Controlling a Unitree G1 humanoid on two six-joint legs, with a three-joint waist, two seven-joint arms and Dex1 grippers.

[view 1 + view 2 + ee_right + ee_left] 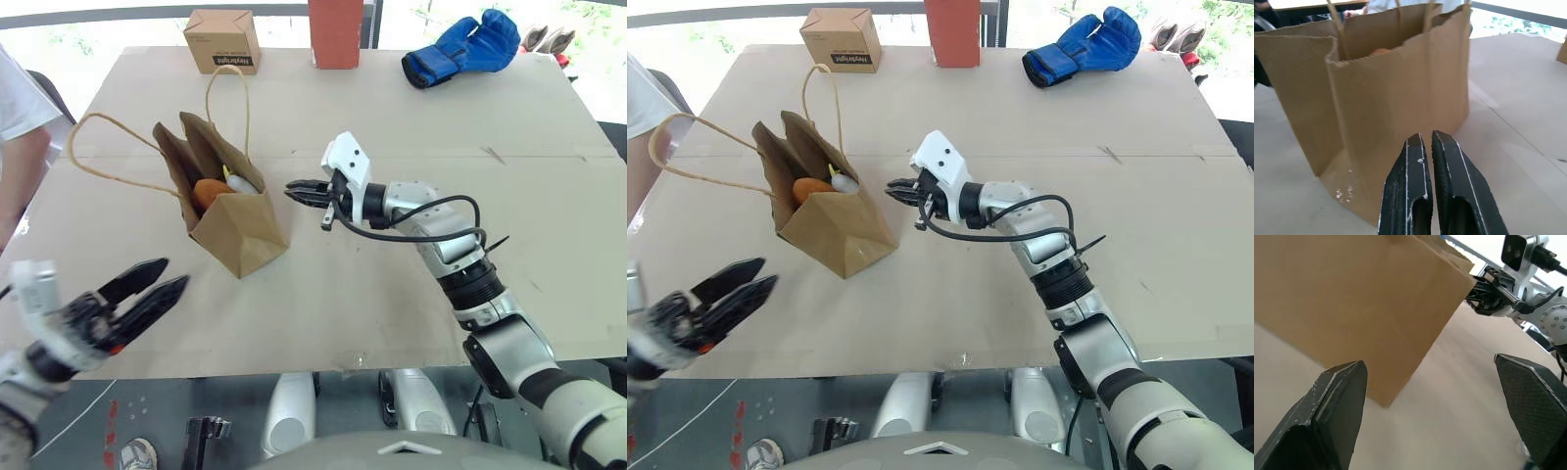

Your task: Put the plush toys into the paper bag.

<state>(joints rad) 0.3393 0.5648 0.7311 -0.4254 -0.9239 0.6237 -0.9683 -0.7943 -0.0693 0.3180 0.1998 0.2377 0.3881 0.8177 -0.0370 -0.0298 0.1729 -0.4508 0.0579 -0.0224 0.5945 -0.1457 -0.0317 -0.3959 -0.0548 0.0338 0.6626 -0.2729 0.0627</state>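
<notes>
A: How much is done?

B: Both toys, the brown [208,193] and the white [242,182], are seen inside the bag [240,235], just beyond the right hand [291,190], whose fingers are pressed together on nothing.

A: And what is left?

B: Seemingly nothing (the left hand [157,286], fingers spread and empty, is held nearer than the bag on the desk [392,313]).

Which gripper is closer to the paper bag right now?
Right. The right gripper is shut, just beside the paper bag; the left gripper is open, lower and farther off near the table's front edge.
</notes>
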